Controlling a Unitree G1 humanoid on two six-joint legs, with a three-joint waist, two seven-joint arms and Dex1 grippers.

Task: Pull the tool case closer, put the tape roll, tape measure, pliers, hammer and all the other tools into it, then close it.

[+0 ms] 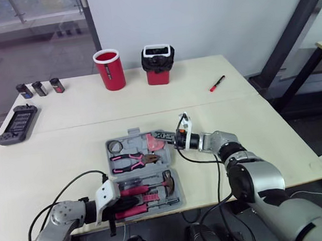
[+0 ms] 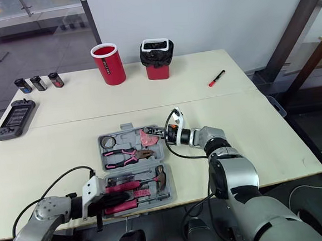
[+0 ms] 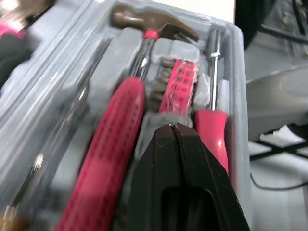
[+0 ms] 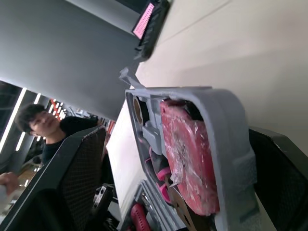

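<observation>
Grey tool case [image 1: 130, 134] open flat near the front edge of the table [image 1: 251, 130], one gripper at each end.

Left gripper [image 3: 172, 129] low over the case's near half, black fingers pressed together with nothing between them, tips just above the red-handled hammer [image 3: 120, 130] and a strip of bits [image 3: 180, 82], beside the pink-handled screwdriver [image 3: 211, 130]. Right gripper [image 1: 165, 137] at the far right corner of the case, fingers spread wide to either side of the rim there, next to the pink tape measure [image 4: 190, 149]; contact with the rim impossible to tell. Pliers [image 1: 132, 161] and tape roll [image 1: 115, 145] seated in the far half. Well behind on the table: red cup [image 1: 109, 70], red bin [image 1: 158, 65], red marker [image 1: 217, 83].
</observation>
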